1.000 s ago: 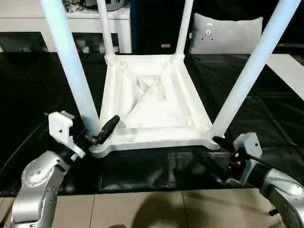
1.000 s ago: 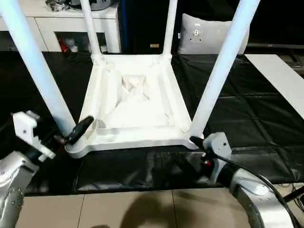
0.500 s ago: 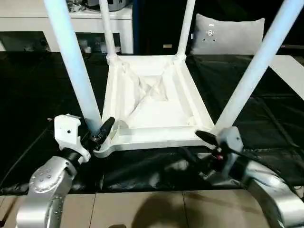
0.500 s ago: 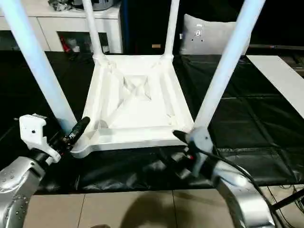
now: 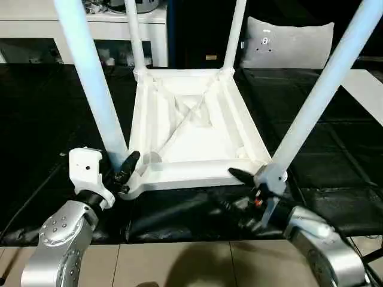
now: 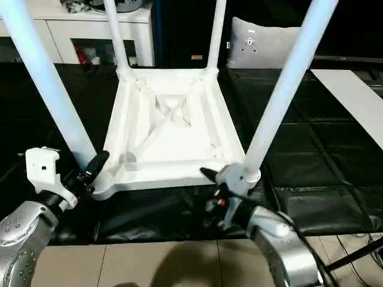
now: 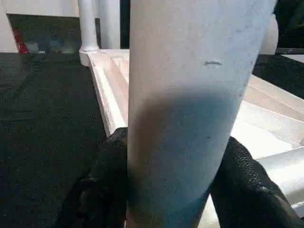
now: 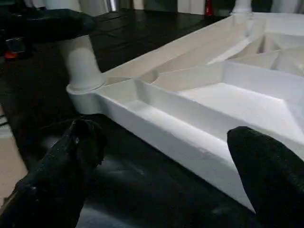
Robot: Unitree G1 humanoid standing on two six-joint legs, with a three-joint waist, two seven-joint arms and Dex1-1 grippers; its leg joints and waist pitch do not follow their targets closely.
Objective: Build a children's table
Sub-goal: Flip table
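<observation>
The white tabletop (image 5: 197, 128) lies upside down on the black mat, its X-ribbed underside facing up. All four legs stand in the corner sockets: near-left leg (image 5: 90, 78), near-right leg (image 5: 320, 95), and the two far legs (image 5: 134, 36) (image 5: 233, 36). My left gripper (image 5: 124, 172) is at the base of the near-left leg (image 7: 185, 95); its black fingers (image 7: 107, 175) press on both sides, shut on it. My right gripper (image 5: 234, 190) stands open at the tabletop's near edge (image 8: 190, 137), just inside the near-right corner, its fingers (image 8: 78, 147) wide apart and holding nothing.
A white cabinet (image 5: 36, 27) runs along the back left. A grey cushion (image 5: 287, 42) sits at the back right, and a white board (image 5: 368, 89) lies at the right. The black mat (image 5: 335, 149) ends at tiled floor (image 5: 179, 263) in front.
My right gripper has swung left from outside the near-right corner to the tabletop's front edge. My left gripper has drawn in closer to the near-left leg's base.
</observation>
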